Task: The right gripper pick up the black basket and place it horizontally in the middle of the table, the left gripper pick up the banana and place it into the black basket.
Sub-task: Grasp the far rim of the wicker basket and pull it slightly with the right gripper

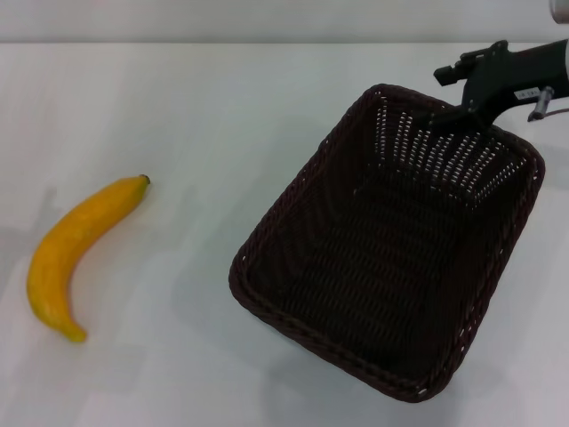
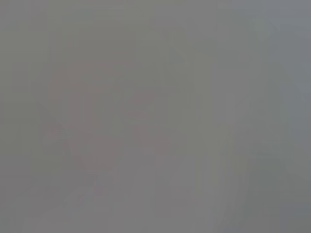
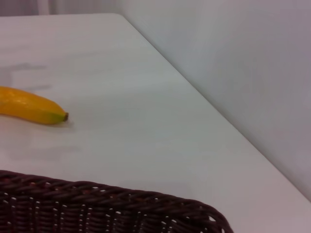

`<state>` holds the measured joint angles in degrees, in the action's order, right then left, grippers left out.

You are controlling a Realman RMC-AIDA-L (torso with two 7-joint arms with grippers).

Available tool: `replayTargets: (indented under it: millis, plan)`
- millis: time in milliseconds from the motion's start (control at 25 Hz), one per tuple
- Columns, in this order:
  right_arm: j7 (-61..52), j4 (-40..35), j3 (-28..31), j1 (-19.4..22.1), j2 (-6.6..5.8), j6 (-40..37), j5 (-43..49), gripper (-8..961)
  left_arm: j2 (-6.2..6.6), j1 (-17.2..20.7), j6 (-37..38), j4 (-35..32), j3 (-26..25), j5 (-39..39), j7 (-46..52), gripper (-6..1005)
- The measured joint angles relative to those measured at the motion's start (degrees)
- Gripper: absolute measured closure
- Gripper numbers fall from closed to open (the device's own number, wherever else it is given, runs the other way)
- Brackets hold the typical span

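Dark woven wicker, the black basket (image 1: 391, 245) sits skewed on the white table (image 1: 222, 107), long axis diagonal. The right gripper (image 1: 464, 105) hovers open over its far rim. The yellow banana (image 1: 76, 253) lies well left; the left gripper is unseen.

1. Wall (image 1: 267, 18): a plain pale grey strip beyond the far edge of the white surface, running the full width of the head view.
2. The same wall (image 3: 243, 73) appears in the right wrist view as a smooth, unmarked grey plane.
3. The left wrist view shows only a uniform grey field; nothing identifiable.
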<state>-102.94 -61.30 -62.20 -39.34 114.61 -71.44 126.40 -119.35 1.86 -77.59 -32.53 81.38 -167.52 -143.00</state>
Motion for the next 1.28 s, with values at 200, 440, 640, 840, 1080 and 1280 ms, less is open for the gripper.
replayTargets:
  millis: [200,440,640,840,1080,1280]
  plan:
    - [-1.1,0.3,0.1,-0.7,-0.18,0.4,1.0,248,0.00,0.6,-0.6,0.1,-0.1,0.0,0.0,136]
    - [-3.7,0.4,0.3,-0.1,-1.15,0.1,2.1,248,0.04,1.5,-1.4,0.2,-0.4,-0.2,0.0,136]
    - [-5.7,0.4,0.3,0.6,-1.68,-0.9,5.2,248,0.07,1.4,-1.4,0.2,-0.4,-0.2,0.0,137]
    - [-5.9,0.1,0.0,1.1,-1.43,-2.7,5.5,248,0.09,1.5,-1.6,0.2,-0.4,-0.2,0.0,137]
    - [-6.4,-0.1,-0.2,1.2,-0.98,-4.6,6.1,248,0.09,1.5,-1.8,0.2,-0.4,-0.2,0.0,137]
    - [-6.7,-0.1,-1.7,1.0,-0.66,-5.1,7.2,248,0.09,1.3,-1.8,0.2,-0.4,-0.2,0.0,137]
